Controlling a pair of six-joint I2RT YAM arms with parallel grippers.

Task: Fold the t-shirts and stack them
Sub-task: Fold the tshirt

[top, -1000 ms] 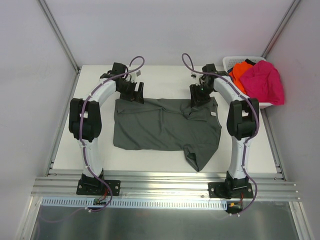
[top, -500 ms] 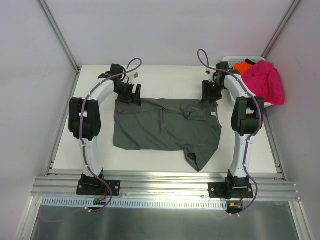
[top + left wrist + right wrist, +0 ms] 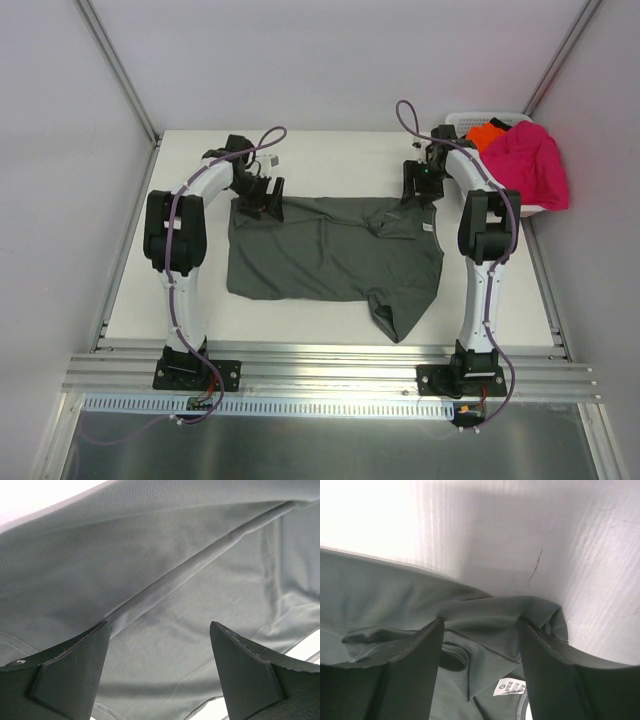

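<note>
Hovering released over the far left corner of the grey-green shirt (image 3: 330,255), which lies flat on the bench (image 3: 300,160), the left fingers (image 3: 65,675) have barely shifted. The right fingers (image 3: 410,670), moved back to the collar edge, stand parted astride a fold. A pink shirt (image 3: 530,165) and an orange shirt (image 3: 483,140) mostly hide the basket (image 3: 462,122).

The dark grey-green t-shirt (image 3: 330,250) at the centre of the top view is seen to be soft, matt cloth, and a fine mesh knit is shown on it in the left wrist view. Matt cloth is also seen in the magenta t-shirt (image 3: 530,165) and the orange t-shirt (image 3: 483,138) at upper right. The basket (image 3: 465,122) is made of white plastic lattice. The table (image 3: 330,160) is finished matt white and faintly ribbed. Brushed metal is seen in the rails (image 3: 330,372) along the bottom. The fingers (image 3: 65,680) of the left gripper (image 3: 159,625) are finished matt black and slightly grainy.
</note>
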